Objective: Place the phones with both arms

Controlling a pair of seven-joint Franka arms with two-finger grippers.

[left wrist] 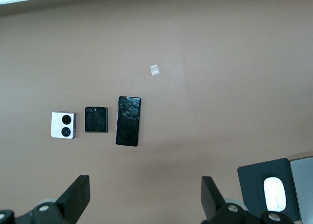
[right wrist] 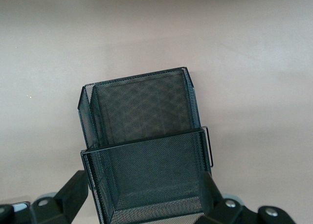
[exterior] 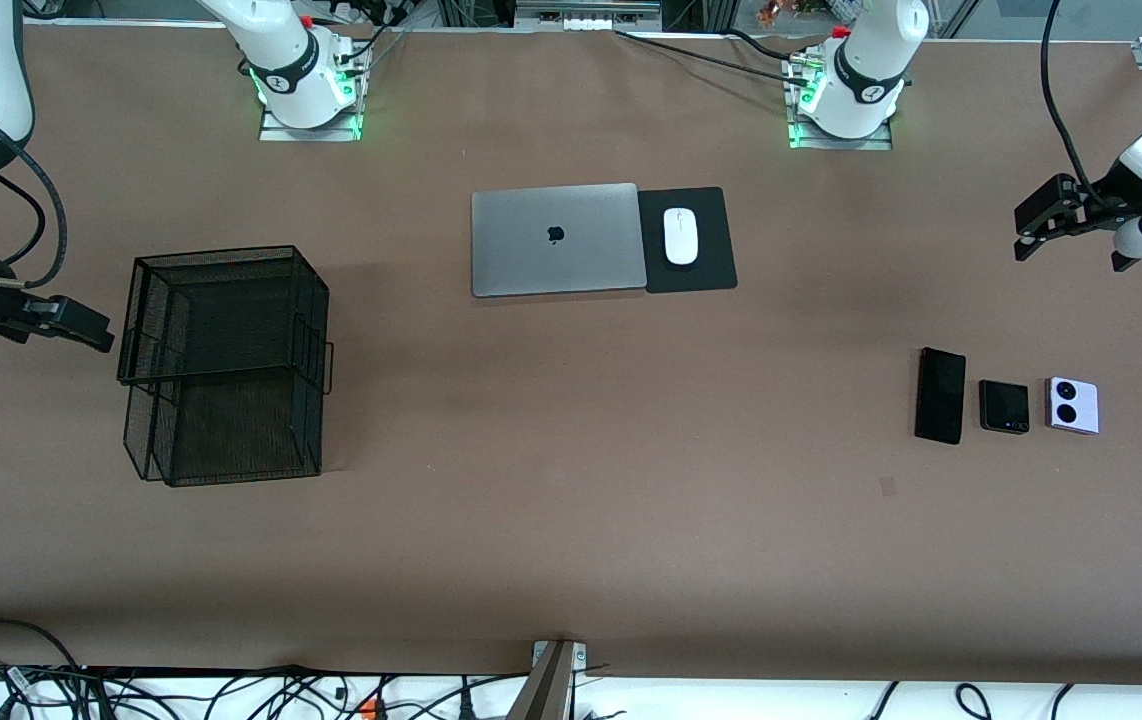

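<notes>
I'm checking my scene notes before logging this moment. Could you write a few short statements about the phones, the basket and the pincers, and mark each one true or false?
1. Three phones lie in a row: black slab phone, dark square phone, lavender phone. True.
2. The left pincer grips a phone. False: it is open, empty.
3. The mesh basket holds a phone. False: none inside.
4. The mouse sits on a black pad. True.
5. The right pincer is shut. False: open.
</notes>
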